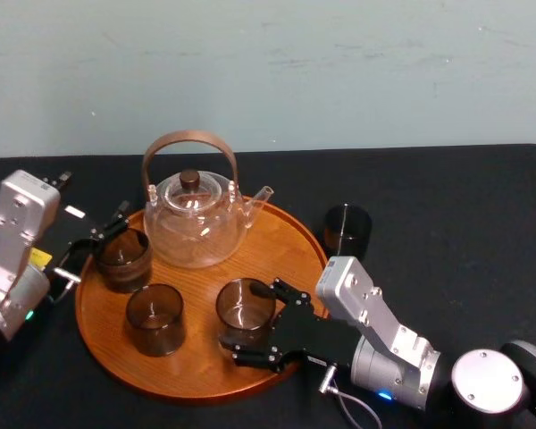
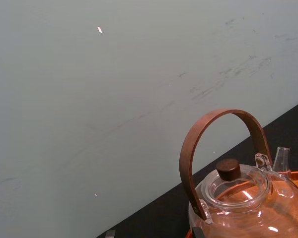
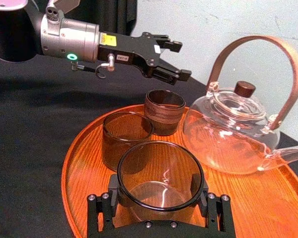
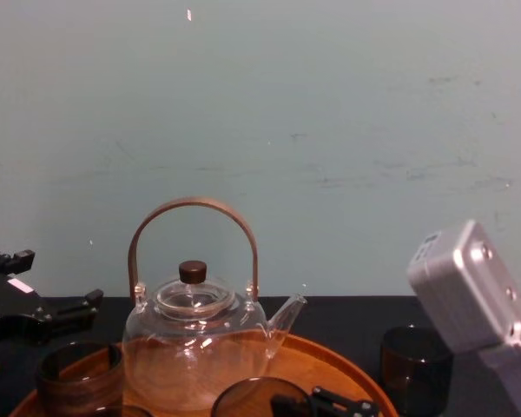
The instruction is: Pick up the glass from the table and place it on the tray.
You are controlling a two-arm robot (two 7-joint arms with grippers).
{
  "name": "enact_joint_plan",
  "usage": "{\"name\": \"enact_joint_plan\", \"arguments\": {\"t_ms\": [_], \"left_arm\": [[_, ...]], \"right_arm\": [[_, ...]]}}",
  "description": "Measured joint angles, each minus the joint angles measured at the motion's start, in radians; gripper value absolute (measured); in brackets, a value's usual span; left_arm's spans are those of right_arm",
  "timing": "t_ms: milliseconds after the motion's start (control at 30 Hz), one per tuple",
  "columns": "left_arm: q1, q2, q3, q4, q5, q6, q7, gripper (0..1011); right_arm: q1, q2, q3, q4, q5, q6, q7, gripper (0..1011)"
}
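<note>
Head view: a flat matte black table [image 1: 464, 197] bears the round orange-brown wooden tray [image 1: 286, 250], and at the tray's near side stands a smoky thin-walled glass tumbler [image 1: 246, 313], with the right gripper [image 1: 250, 323] pressing its fingers against opposite walls. Light, stiff, slick and breakable, it likely wants a gentle mid-wall squeeze. The left gripper [image 1: 96, 243] is spread by a ribbed brown cup [image 1: 123, 257]; another dark glass [image 1: 347, 231] stands on the table just beside the tray.

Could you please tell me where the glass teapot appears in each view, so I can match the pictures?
Head view: glass teapot at upper centre, on the tray's far side.
Chest view: teapot low, left of centre.
Left wrist view: teapot close up against the wall.
Right wrist view: teapot beyond the glass held by the right gripper.
Shared landmark: its arched brown handle.
</note>
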Motion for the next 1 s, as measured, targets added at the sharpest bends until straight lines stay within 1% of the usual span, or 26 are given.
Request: {"name": "enact_joint_plan", "arguments": {"t_ms": [167,700,1000], "left_arm": [[0.0,0.0,0.0,0.0,0.0,0.0,0.0,1001],[0.0,0.0,0.0,0.0,0.0,0.0,0.0,1002],[0.0,0.0,0.0,0.0,0.0,0.0,0.0,1001]], "right_arm": [[0.01,-0.007,-0.008,0.018,-0.002,-0.007,0.005,918],[0.054,-0.045,-0.014,0.125,0.004,-0.031,0.013,918],[0.056,-0.046,-0.015,0.128,0.003,-0.033,0.011,918]]}}
